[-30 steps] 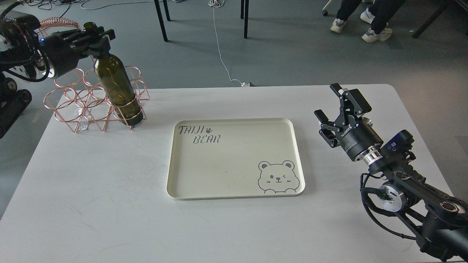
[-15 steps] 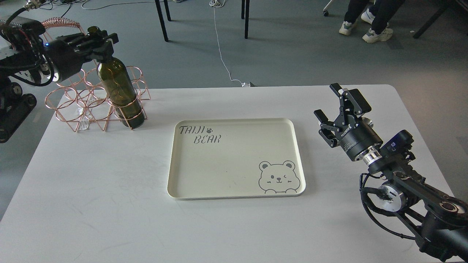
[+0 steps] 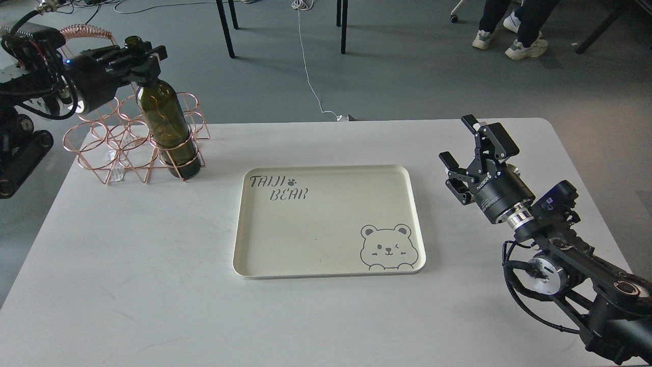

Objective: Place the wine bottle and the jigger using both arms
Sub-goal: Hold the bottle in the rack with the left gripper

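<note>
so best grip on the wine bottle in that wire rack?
The neck, from the robot's left, as the left gripper has it. The wine bottle stands in a ring of the copper wire rack, which surrounds its lower body; the narrow neck, shoulder and upper body stand above it. Lift upward.

A lab or test room: grey floor, loose white cable (image 3: 309, 76) trailing at top centre, black chair legs (image 3: 224, 28), seated person's sneakered feet (image 3: 524, 48) upper right, plain white table (image 3: 127, 285).
</note>
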### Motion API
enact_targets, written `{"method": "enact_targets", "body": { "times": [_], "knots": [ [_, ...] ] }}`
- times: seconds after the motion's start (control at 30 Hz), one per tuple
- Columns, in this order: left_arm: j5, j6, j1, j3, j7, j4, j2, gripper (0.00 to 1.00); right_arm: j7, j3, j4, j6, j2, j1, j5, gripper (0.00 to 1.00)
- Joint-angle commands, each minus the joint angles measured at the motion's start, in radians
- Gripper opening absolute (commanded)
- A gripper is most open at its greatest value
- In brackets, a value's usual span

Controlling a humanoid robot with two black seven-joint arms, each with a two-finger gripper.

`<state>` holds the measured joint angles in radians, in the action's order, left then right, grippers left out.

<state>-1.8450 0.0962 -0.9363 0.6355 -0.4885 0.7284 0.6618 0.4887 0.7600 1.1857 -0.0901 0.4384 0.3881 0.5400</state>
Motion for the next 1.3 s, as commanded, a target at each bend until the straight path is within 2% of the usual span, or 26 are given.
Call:
{"method": "enact_targets", "body": {
  "times": [0.0, 0.07, 0.1, 0.23, 0.27, 0.47, 0.5, 0.53, 0.57, 0.6, 0.63, 0.77, 0.9, 0.93, 1.0, 1.07, 1.1, 1.14, 1.27],
  "knots": [
    [0.015, -0.001, -0.001, 0.001, 0.000, 0.003, 0.004, 0.95, 0.000, 0.001, 0.000, 0.000, -0.001, 0.000, 0.000, 0.99],
    [0.016, 0.000, -0.002, 0.000, 0.000, 0.003, 0.007, 0.86, 0.000, 0.001, 0.000, 0.001, 0.000, 0.000, 0.000, 0.99],
    [0.015, 0.000, -0.002, 0.000, 0.000, 0.003, 0.007, 0.78, 0.000, 0.001, 0.000, 0.000, 0.000, 0.000, 0.000, 0.99],
    [0.015, 0.000, -0.002, -0.002, 0.000, 0.003, 0.009, 0.26, 0.000, 0.001, 0.000, 0.000, 0.000, 0.000, 0.000, 0.99],
    [0.015, 0.000, -0.002, -0.002, 0.000, 0.003, 0.010, 0.20, 0.000, 0.001, 0.000, 0.000, 0.000, 0.000, 0.000, 0.99],
    [0.013, -0.001, -0.004, 0.000, 0.000, 0.003, 0.013, 0.19, 0.000, 0.001, 0.000, 0.001, 0.000, 0.000, 0.000, 0.99],
    [0.013, -0.001, -0.004, 0.000, 0.000, 0.003, 0.015, 0.22, 0.000, 0.001, 0.000, 0.000, 0.000, 0.000, 0.000, 0.99],
    [0.015, 0.000, -0.006, 0.000, 0.000, 0.002, 0.018, 0.30, 0.000, 0.001, 0.000, 0.000, 0.000, 0.000, 0.000, 0.99],
    [0.015, -0.001, -0.006, 0.000, 0.000, 0.002, 0.019, 0.46, 0.000, 0.001, 0.000, 0.001, 0.000, 0.000, 0.000, 0.99],
    [0.016, -0.001, -0.006, 0.000, 0.000, 0.003, 0.021, 0.65, 0.000, 0.001, 0.000, 0.000, 0.000, 0.000, 0.000, 0.99],
    [0.016, -0.001, -0.006, 0.000, 0.000, 0.003, 0.021, 0.74, 0.000, -0.001, 0.000, 0.000, 0.000, 0.000, 0.000, 0.99],
    [0.015, 0.000, -0.007, 0.000, 0.000, 0.003, 0.024, 0.83, 0.000, -0.001, 0.000, 0.000, 0.000, 0.000, 0.000, 0.99],
    [0.015, -0.001, -0.009, 0.000, 0.000, 0.003, 0.024, 0.86, 0.000, -0.001, 0.000, 0.000, 0.000, 0.000, 0.000, 0.99],
    [0.015, 0.000, -0.009, 0.000, 0.000, 0.003, 0.025, 0.83, 0.000, -0.001, 0.000, 0.000, 0.000, 0.000, 0.000, 0.99],
    [0.013, 0.000, -0.009, -0.002, 0.000, 0.003, 0.025, 0.62, 0.000, -0.001, 0.000, 0.000, 0.000, 0.000, 0.000, 0.99],
    [0.009, 0.000, -0.009, -0.002, 0.000, 0.003, 0.024, 0.25, 0.000, -0.001, 0.002, 0.000, 0.000, 0.000, 0.000, 0.99],
    [0.009, 0.000, -0.009, -0.002, 0.000, 0.003, 0.022, 0.12, 0.000, -0.001, 0.000, 0.000, 0.000, 0.000, 0.000, 0.99],
    [0.007, 0.000, -0.009, -0.002, 0.000, 0.003, 0.024, 0.08, 0.000, -0.001, 0.002, 0.000, 0.000, 0.000, 0.000, 0.99],
    [0.007, 0.001, -0.007, -0.002, 0.000, 0.003, 0.025, 0.04, 0.000, -0.001, 0.000, 0.000, 0.002, 0.000, 0.000, 0.99]
  ]
}}
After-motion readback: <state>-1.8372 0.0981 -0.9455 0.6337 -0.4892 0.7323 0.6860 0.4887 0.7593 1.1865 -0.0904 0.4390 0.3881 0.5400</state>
